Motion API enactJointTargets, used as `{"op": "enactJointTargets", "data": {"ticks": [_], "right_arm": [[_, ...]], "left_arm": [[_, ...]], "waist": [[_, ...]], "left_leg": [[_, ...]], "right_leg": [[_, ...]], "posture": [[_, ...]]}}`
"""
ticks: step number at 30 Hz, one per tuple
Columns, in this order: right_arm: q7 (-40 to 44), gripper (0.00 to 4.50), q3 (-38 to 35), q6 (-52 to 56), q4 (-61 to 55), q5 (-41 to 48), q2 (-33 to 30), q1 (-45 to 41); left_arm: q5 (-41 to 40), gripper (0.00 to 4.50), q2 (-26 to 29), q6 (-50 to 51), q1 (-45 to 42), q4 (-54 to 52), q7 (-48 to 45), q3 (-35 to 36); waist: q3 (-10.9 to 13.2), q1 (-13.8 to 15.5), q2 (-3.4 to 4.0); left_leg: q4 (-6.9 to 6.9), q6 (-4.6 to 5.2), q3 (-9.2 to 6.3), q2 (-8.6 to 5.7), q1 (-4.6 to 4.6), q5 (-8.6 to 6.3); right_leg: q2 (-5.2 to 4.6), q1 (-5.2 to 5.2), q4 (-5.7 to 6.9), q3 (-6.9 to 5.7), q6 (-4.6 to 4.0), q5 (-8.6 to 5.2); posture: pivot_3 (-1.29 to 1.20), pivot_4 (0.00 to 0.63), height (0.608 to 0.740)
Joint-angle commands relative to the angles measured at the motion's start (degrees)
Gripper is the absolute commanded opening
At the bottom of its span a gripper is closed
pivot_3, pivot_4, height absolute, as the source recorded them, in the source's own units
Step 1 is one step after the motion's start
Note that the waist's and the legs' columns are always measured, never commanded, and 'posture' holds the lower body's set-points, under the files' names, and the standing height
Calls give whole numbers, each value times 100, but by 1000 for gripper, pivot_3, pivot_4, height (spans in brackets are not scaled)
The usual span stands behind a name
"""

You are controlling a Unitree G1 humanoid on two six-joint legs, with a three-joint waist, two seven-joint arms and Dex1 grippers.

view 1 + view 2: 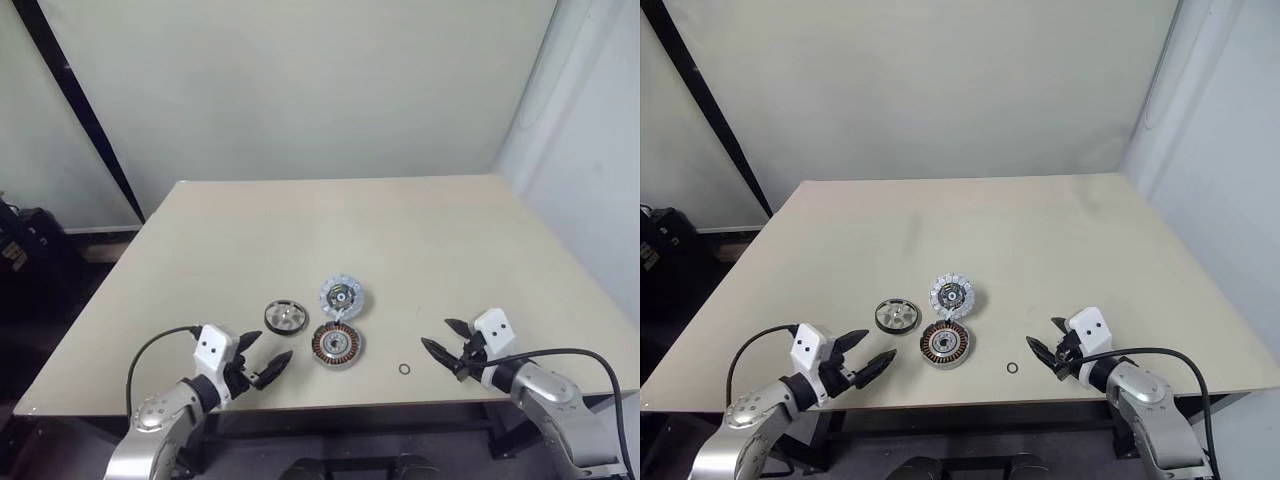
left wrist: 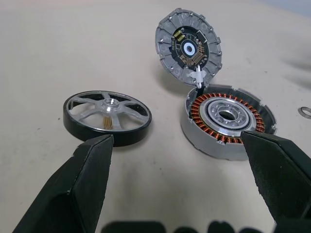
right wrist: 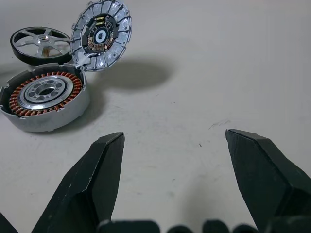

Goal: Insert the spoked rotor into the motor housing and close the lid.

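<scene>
Both grippers hovered over the near edge of the table point(image 1: 450, 230), empty. Left gripper point(image 1: 262, 362) had its black fingers spread wide with nothing between them; right gripper point(image 1: 440, 338) likewise stood well apart and held nothing.

Motor housing point(image 1: 337, 344) sat near the front centre, a shallow grey metal cup with copper-brown windings ringed round a bright bearing. Its lid point(image 1: 341, 297), a pale ribbed disc with a dark circuit face, stood tilted up at the housing's far edge, apparently tied to it by a short lead. Spoked rotor point(image 1: 287, 317) lay flat just beside the housing on the left gripper's side, apart from it: dark smooth rim, shiny spokes and hub. A small thin ring point(image 1: 404, 369) lay loose between the housing and the right gripper.

Risks, as judged: the smooth rim may slip from pointed fingertips; a tilted rotor could jam on the windings or scrape them; a reach across may knock the propped lid down early or strain its lead; the unsecured housing could slide under pressure.
</scene>
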Motion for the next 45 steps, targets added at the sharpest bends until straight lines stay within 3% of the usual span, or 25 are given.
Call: {"op": "enactJointTargets", "data": {"ticks": [1, 28, 35, 45], "right_arm": [[44, 3621, -34, -134, -1, 16, 15, -123], [127, 3621, 168, -102, 31, -47, 61, -118], [298, 3621, 601, 407, -250, -194, -254, 122], [134, 3621, 1042, 328, 39, -614, -80, -83]], "left_arm": [[-103, 4478, 32, -17, -39, -264, 6, 104], [-332, 4478, 144, 156, 298, -258, -374, 46], [-226, 4478, 431, 442, 276, -281, -846, -391], [-155, 4478, 432, 484, 85, -225, -869, -617]], "waist": [[0, 0, 0], [0, -1, 1], [1, -1, 0], [1, -23, 0]], "left_leg": [[0, 0, 0, 0, 0, 0], [2, -2, 1, 4, -1, -1], [-3, -1, 0, 2, -4, -2], [1, -10, 4, 9, -2, -6]], "right_leg": [[0, 0, 0, 0, 0, 0], [-3, -1, 0, 0, -1, -1], [-3, -5, -1, -1, -1, -1], [-4, -4, 0, -1, -1, -1]], "posture": [[0, 0, 740], [0, 0, 740], [0, 0, 740], [0, 0, 740]]}}
